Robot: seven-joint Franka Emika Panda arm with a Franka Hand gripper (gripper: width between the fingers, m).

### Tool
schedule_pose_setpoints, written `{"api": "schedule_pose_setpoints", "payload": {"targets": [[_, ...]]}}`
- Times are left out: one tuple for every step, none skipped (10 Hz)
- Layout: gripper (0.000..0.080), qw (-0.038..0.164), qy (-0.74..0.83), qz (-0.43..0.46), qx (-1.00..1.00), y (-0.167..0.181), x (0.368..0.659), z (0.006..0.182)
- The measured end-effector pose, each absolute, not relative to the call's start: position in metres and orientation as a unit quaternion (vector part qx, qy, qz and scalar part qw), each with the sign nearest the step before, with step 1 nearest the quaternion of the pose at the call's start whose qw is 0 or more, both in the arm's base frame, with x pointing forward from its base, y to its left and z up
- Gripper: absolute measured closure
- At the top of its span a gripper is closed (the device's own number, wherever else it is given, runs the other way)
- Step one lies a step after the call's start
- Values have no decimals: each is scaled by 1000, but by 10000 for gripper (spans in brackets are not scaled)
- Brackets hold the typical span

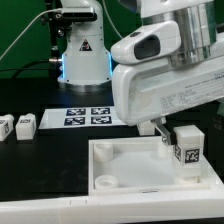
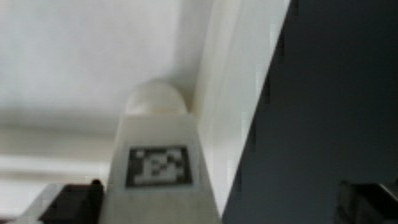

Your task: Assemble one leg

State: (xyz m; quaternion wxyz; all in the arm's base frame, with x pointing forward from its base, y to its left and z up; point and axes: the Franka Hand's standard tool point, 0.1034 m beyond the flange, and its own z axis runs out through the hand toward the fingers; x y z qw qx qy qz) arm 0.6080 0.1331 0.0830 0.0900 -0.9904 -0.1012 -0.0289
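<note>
The leg [image 1: 187, 151] stands upright at the tabletop's [image 1: 130, 163] corner at about 3 o'clock in the exterior view, tag facing the camera. Its base appears to sit in or on that corner socket, but the seat depth is hidden, so I can't tell whether it's fully home. The wrist view shows the same leg [image 2: 164, 150] close up: rounded end, tag on its face, standing beside the white tray wall.

The gripper [image 1: 166, 137] sits just beside the leg on its 9 o'clock side, jaws open and nothing held. In the wrist view only dark fingertips [image 2: 71, 203] show at the frame's lower corners, straddling the leg without visibly touching it.

My read on progress: the leg is placed at the socket and released. What's left is likely confirming or finishing the seat (twist or push down), then backing the arm away.

Other sockets on the tabletop look empty, e.g. the one at 7 o'clock [image 1: 103, 183]. Two spare legs [image 1: 26, 124] lie close together at 9 o'clock on the black table [image 1: 40, 150]. The marker board [image 1: 87, 115] lies at 12 o'clock, in front of the white robot base [image 1: 82, 52].
</note>
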Motion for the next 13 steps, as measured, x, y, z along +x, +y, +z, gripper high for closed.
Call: {"api": "schedule_pose_setpoints", "payload": {"targets": [[151, 95, -108, 30, -989, 132, 607, 83], [151, 97, -115, 69, -986, 131, 614, 82], [151, 96, -114, 61, -987, 129, 623, 80], [151, 94, -111, 57, -988, 125, 625, 78], [151, 91, -111, 52, -988, 122, 627, 75], [151, 90, -110, 41, -989, 121, 631, 75], [151, 89, -109, 34, -989, 121, 632, 76], [151, 89, -109, 34, -990, 121, 631, 75], [151, 89, -109, 35, -989, 121, 631, 75], [264, 89, -109, 35, -989, 121, 631, 75], [403, 89, -109, 35, -989, 121, 631, 75], [496, 86, -108, 35, -990, 118, 631, 74], [496, 86, -107, 35, -990, 117, 631, 73]]}}
